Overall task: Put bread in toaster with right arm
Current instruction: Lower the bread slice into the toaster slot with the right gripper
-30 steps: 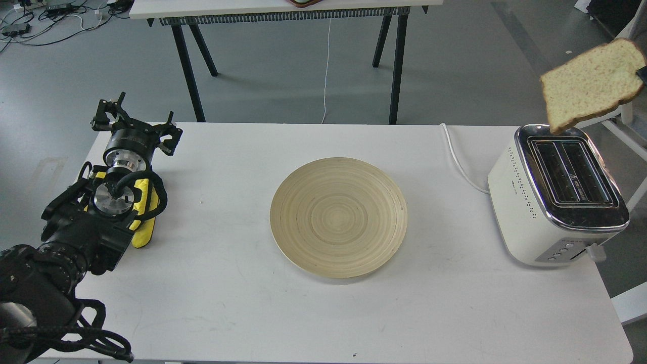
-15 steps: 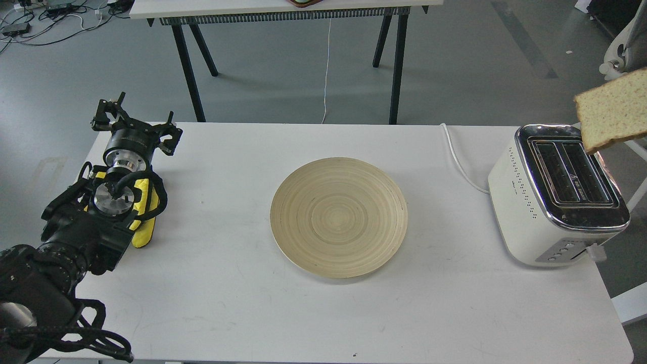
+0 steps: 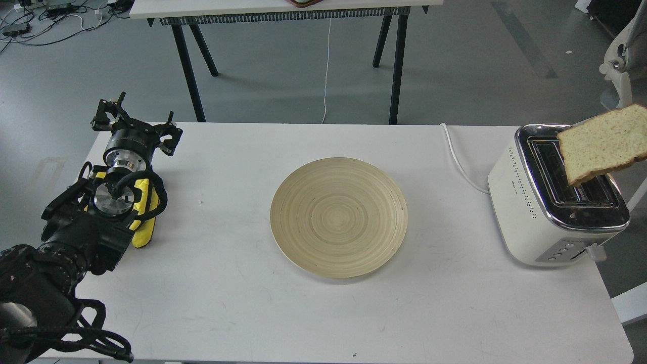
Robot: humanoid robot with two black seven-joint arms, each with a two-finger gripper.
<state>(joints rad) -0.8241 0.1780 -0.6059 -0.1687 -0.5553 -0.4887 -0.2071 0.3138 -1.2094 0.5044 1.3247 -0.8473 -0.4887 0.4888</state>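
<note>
The slice of bread (image 3: pixel 602 143) hangs tilted in the air at the right edge of the head view. Its lower left corner is just over the right-hand slot of the cream-white toaster (image 3: pixel 525 202), which stands at the table's right end. What holds the bread lies beyond the right edge of the frame, so my right arm and its gripper are out of view. My left gripper (image 3: pixel 136 124) rests at the table's far left, fingers apart and empty, far from the toaster.
A round bamboo plate (image 3: pixel 338 216) lies empty in the middle of the white table (image 3: pixel 227 303). The toaster's white cord (image 3: pixel 457 156) runs off the far edge. A second table (image 3: pixel 283 10) stands behind. A white chair part (image 3: pixel 619 65) is at the far right.
The bread first swung right, partly out of frame, then came down and slightly left until its lower corner is over the toaster's slots. The left arm has not moved.
</note>
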